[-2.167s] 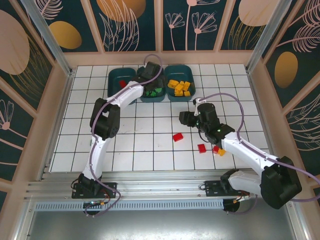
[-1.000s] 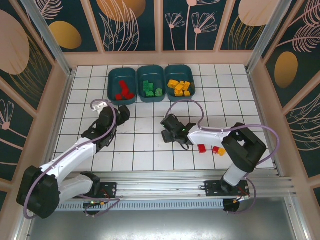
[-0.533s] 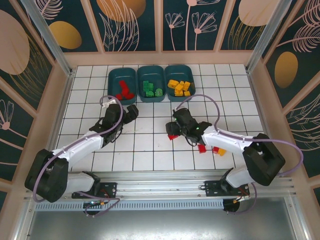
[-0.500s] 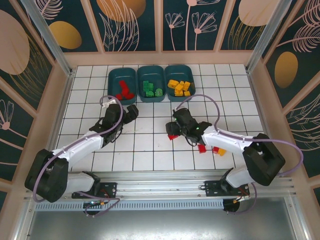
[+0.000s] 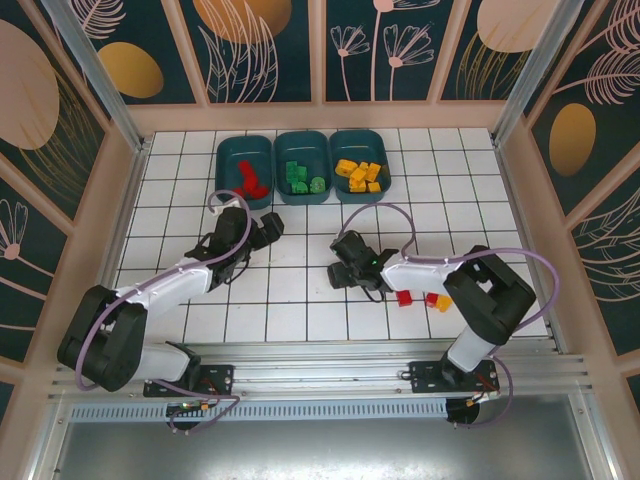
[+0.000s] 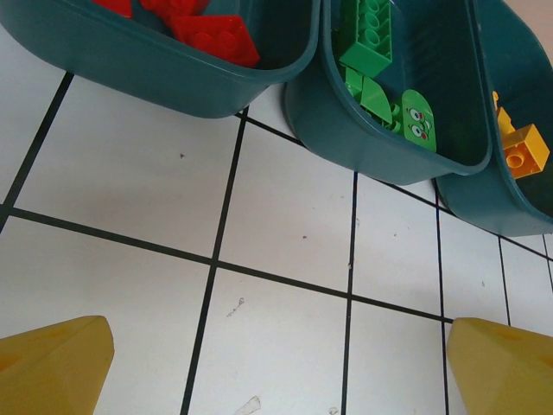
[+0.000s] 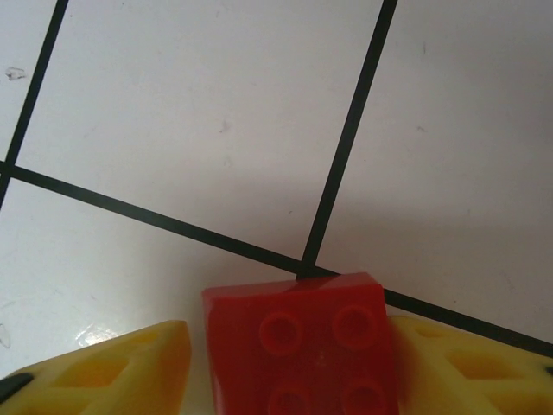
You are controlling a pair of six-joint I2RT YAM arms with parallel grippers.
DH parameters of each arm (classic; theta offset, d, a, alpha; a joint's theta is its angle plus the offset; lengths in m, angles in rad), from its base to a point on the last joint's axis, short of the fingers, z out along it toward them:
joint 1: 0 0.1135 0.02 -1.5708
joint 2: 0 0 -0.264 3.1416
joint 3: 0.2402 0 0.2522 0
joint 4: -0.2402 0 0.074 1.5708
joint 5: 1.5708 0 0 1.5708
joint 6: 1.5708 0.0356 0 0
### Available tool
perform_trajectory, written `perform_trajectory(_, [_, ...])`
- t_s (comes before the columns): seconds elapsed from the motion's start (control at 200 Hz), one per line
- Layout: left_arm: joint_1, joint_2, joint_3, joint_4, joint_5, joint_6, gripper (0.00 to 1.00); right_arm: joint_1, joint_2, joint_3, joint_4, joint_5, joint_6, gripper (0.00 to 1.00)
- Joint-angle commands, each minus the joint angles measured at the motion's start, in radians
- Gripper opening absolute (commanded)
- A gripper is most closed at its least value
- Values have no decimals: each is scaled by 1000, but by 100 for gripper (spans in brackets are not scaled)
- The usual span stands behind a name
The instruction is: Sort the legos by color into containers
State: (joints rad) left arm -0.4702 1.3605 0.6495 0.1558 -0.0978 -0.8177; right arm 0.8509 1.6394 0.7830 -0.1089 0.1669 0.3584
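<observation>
Right gripper pinches a red lego on the bench for our container of reds, while left gripper hangs spread

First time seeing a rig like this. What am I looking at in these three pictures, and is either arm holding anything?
Two robot arms are bolted at the near edge of a white tiled table, each ending in a two-finger gripper. The wide picture looks down from above and behind; the other two come from cameras on the wrists. At the far side stand three dark teal plastic tubs: the left tub holds red toy bricks, the middle tub green ones, the right tub yellow-orange ones. The left gripper hangs open and empty near them. A small red plastic brick sits between the fingers of the right gripper; whether it is firmly gripped I cannot tell. A loose red brick and a red and orange pair lie on the tiles beside the right arm.
</observation>
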Motion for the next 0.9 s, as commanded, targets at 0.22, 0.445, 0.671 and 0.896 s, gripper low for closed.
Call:
perform_trajectory(0.22, [4, -68, -5, -24, -58, -13, 98, 25, -2, 17, 49, 91, 19, 40])
perform_trajectory(0.445, [4, -120, -13, -71, -100, 0, 98, 25, -26, 44, 82, 91, 11, 33])
perform_trajectory(0.671, [10, -159, -19, -118, -197, -30, 99, 26, -26, 137, 87, 68, -15, 33])
perform_trajectory(0.896, [246, -238, -100, -180, -100, -123, 99, 23, 175, 458, 167, -12, -67, 33])
